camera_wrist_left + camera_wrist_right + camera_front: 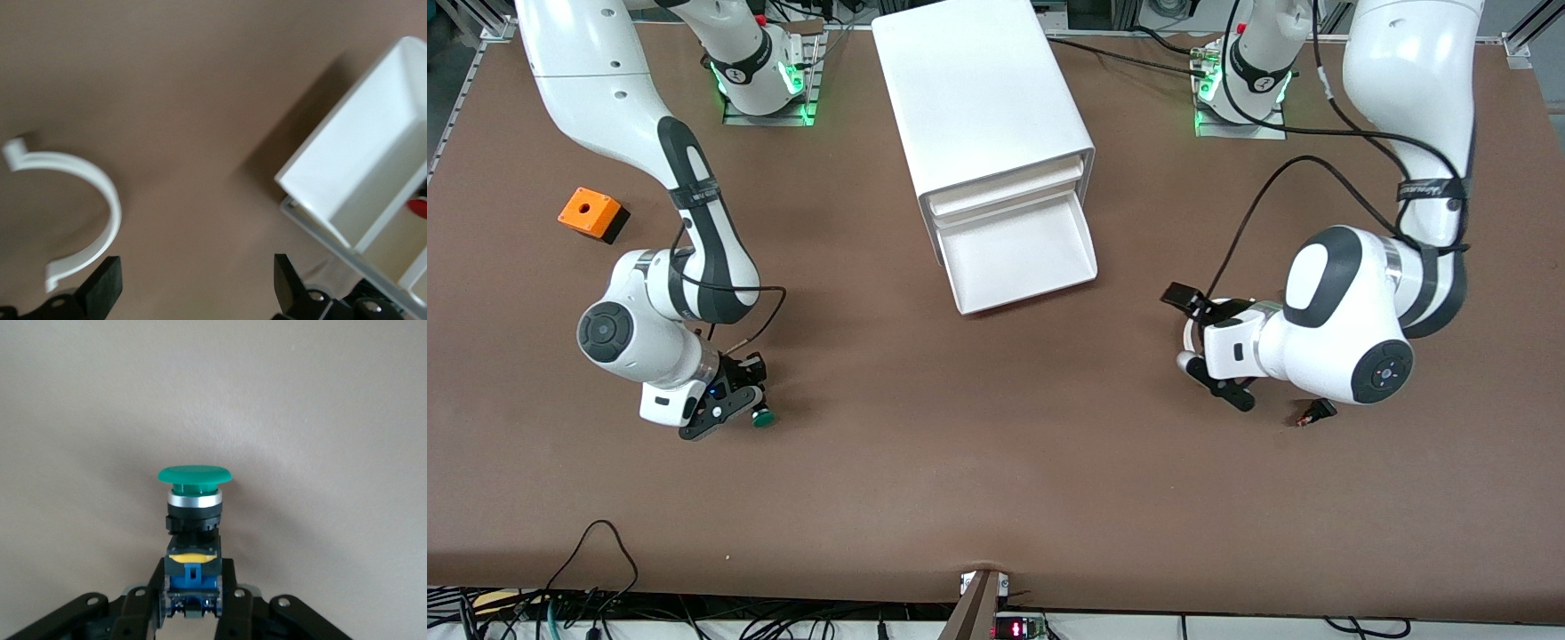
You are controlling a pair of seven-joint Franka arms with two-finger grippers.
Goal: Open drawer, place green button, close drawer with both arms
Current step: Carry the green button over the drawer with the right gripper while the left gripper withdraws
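Note:
The white cabinet (983, 98) stands at the middle of the table's robot side. Its lowest drawer (1018, 253) is pulled open and shows nothing inside; it also shows in the left wrist view (360, 180). My right gripper (751, 404) is shut on the button (762, 416), low at the table top toward the right arm's end. In the right wrist view the fingers (230, 587) clamp the blue and black body and the green cap (195, 475) points away from the gripper (193, 593). My left gripper (1205, 345) is open and empty, high beside the drawer toward the left arm's end (193, 293).
An orange box with a hole (590, 213) lies toward the right arm's end. A small black-and-red switch (1316, 413) lies by the left arm's wrist. A white curved strip (87, 213) shows in the left wrist view. Cables trail from both arms.

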